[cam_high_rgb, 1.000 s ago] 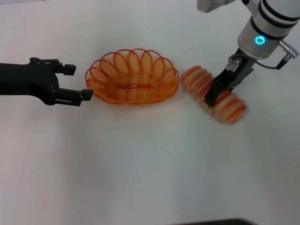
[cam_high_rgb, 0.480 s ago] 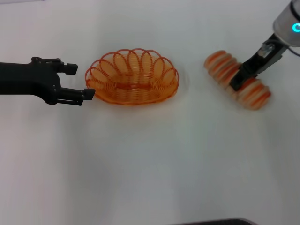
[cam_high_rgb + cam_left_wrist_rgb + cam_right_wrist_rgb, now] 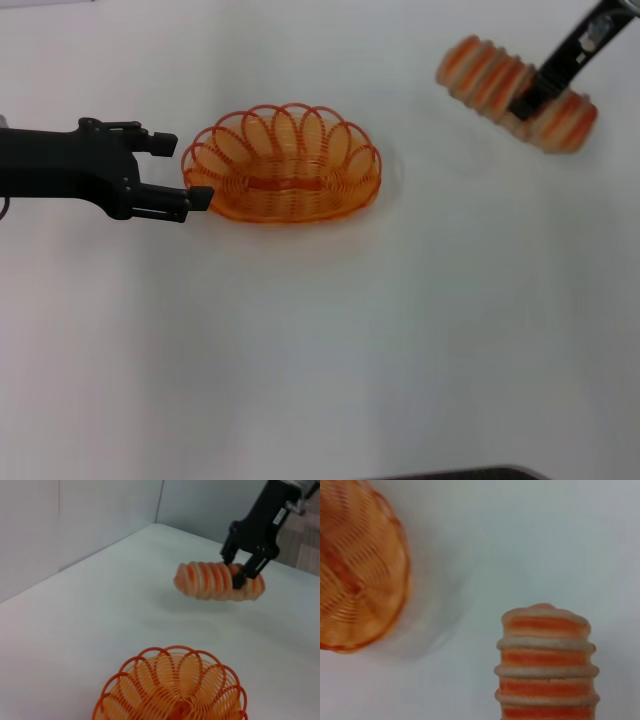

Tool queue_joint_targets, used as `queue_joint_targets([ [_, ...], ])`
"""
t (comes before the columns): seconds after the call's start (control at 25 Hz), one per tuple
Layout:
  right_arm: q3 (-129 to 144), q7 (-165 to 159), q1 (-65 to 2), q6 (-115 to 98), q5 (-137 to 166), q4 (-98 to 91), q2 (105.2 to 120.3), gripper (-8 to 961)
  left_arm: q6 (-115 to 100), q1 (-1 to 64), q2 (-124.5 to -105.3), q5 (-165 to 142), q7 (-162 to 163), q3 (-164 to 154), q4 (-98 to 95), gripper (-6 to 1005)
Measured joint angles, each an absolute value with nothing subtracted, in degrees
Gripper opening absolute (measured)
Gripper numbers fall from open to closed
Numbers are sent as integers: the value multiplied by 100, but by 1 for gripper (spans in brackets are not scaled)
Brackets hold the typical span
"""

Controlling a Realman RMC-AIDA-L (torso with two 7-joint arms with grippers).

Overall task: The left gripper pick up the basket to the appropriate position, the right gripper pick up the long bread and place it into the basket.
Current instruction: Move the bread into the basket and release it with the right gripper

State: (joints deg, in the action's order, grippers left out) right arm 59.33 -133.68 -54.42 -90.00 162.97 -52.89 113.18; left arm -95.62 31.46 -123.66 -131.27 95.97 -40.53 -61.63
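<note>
Long bread (image 3: 515,92) clamped across its middle by the right gripper (image 3: 528,97) — lifted clear of the white table (image 3: 400,330), far to the right of the basket (image 3: 283,165). Oval orange wire basket resting on the table, nothing inside. Left gripper (image 3: 185,170) level with the basket's left end, fingers spread — one fingertip (image 3: 200,197) at the rim, nothing gripped.

My white table (image 3: 320,350), with only the orange wire basket (image 3: 283,165) resting on its surface
</note>
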Motion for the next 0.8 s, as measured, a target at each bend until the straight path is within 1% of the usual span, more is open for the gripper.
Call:
queue_joint_targets([
  [0.12,5927,-12766,-5719,-9090,16278,-5359,11408,457,-9560,3155,-12366,-13087,9596,-4050,-6116,885],
  [0.28,5925,-12136,-6111,-9137,16250,-5456,11573,419,-9605,3168,-12366,-13070,9597,-4052,-6124,885],
  [0.48,5954,-11392,-6491,-9469,15943,-5509,11748,398,-9632,3155,-12338,-13070,9597,-4050,-6140,885],
  [0.64,6059,-11089,-6763,-9679,15792,-5507,11942,381,-9633,3142,-12327,-13083,9609,-4049,-6160,885],
  [0.8,6279,-11097,-6768,-9773,15491,-5500,11953,356,-9633,3130,-12325,-13115,9612,-4051,-6164,885],
])
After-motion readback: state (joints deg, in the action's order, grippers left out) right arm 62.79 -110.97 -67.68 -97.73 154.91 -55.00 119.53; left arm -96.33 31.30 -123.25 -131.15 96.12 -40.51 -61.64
